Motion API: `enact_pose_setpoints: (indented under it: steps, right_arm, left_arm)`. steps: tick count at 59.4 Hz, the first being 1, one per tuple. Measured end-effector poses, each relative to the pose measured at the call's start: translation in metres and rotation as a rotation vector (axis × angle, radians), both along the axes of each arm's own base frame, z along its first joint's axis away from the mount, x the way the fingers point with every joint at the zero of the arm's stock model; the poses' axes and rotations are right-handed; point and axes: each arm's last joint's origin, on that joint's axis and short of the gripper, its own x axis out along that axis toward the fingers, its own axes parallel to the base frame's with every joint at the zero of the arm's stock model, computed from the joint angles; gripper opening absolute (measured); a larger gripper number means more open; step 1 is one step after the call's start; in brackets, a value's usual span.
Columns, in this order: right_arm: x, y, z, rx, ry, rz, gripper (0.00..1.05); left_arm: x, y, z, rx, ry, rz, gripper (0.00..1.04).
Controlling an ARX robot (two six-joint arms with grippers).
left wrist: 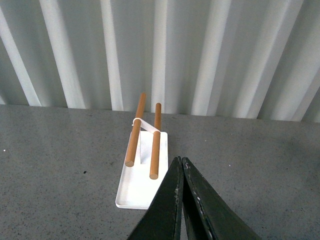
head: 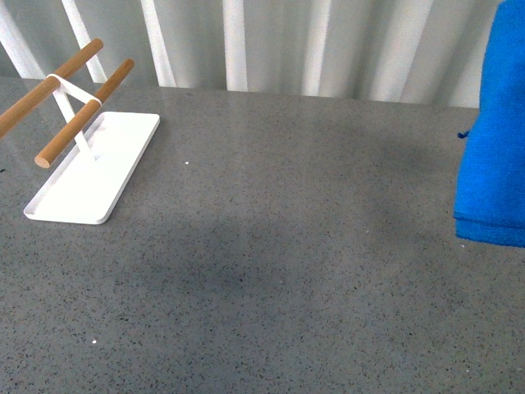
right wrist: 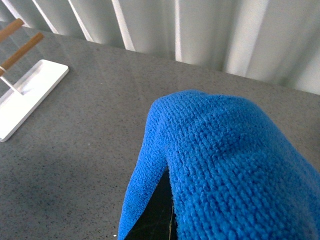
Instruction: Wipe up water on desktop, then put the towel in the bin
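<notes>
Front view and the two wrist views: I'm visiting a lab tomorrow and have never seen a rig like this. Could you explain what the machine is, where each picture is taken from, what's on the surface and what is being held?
This is a robot with two arms, each ending in a grasping tool. The front view comes from a camera on its body, looking ahead; neither arm shows there. Each wrist view comes from a camera on one arm's wrist. On the grey speckled desktop stands a white tray with a stand bearing two wooden rods. The left wrist view shows the left tool: dark, shut and empty. The right tool holds the blue towel up off the desktop; the cloth covers nearly all of it.
</notes>
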Motion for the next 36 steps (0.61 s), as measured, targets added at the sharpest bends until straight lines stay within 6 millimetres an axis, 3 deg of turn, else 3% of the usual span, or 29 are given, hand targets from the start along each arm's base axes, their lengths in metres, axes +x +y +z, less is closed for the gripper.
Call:
enact_pose_setpoints:
  steps: [15, 36]
  right_arm:
    - [-0.002, -0.008, 0.004, -0.058, 0.057, -0.074, 0.04]
    - [0.004, -0.006, -0.012, -0.113, 0.149, -0.136, 0.04]
  left_arm:
    - [-0.005, 0.000, -0.012, 0.000, -0.009, 0.000, 0.03]
    - [-0.017, 0.000, -0.026, 0.000, 0.014, 0.000, 0.03]
